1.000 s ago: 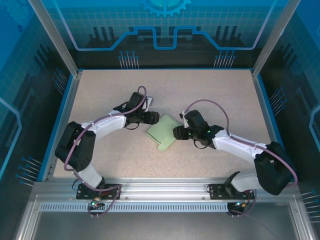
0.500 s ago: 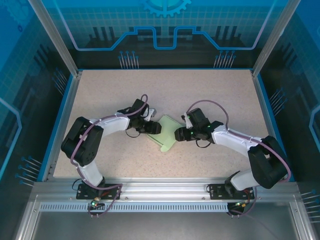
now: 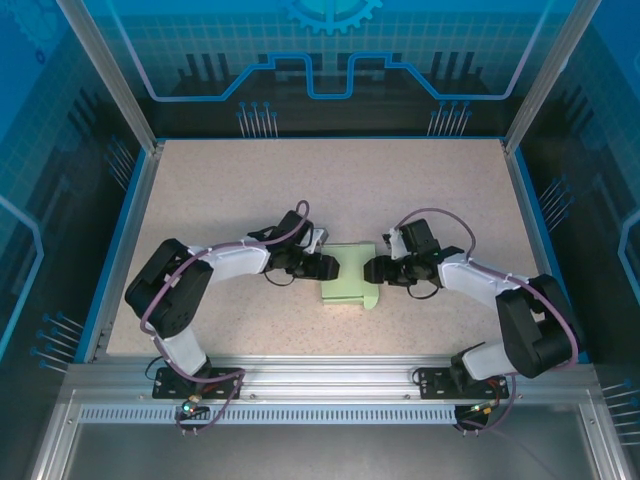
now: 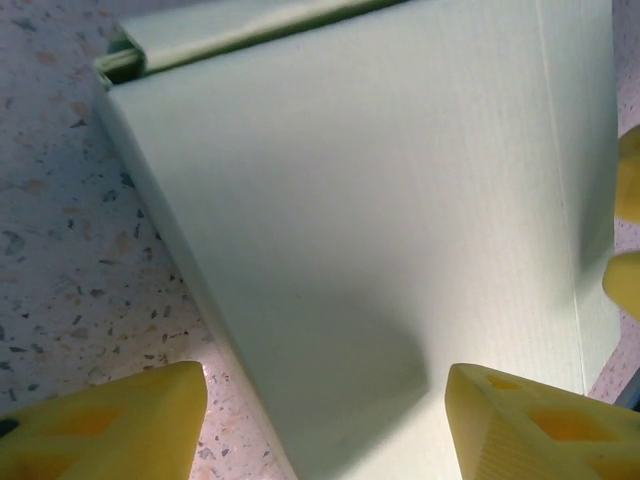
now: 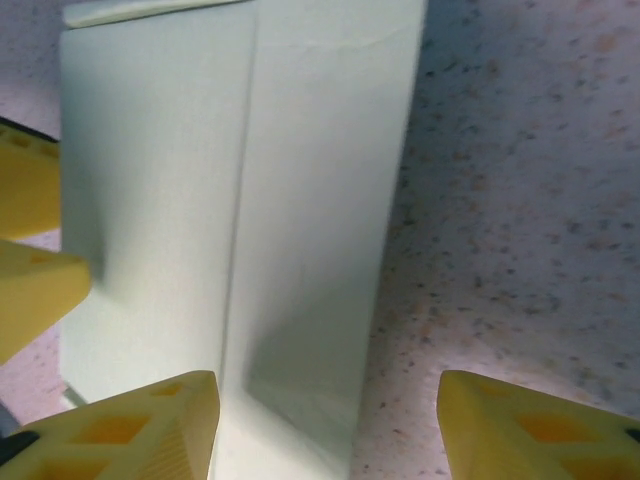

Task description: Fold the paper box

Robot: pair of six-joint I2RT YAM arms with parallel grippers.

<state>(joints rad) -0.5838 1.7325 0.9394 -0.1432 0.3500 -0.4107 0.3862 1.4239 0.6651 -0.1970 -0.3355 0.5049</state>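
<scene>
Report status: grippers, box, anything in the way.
Left gripper open, at the box. Right gripper open, opposite side. Box flat on the table. Nothing blocking either arm.

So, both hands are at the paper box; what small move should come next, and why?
Probably ease the left hand down and begin closing it on the paper box edge that lies between its fingers. The box lies flat on the table, both hands stand open, and the right hand faces it from the opposite side, so nothing grips the card yet.
</scene>
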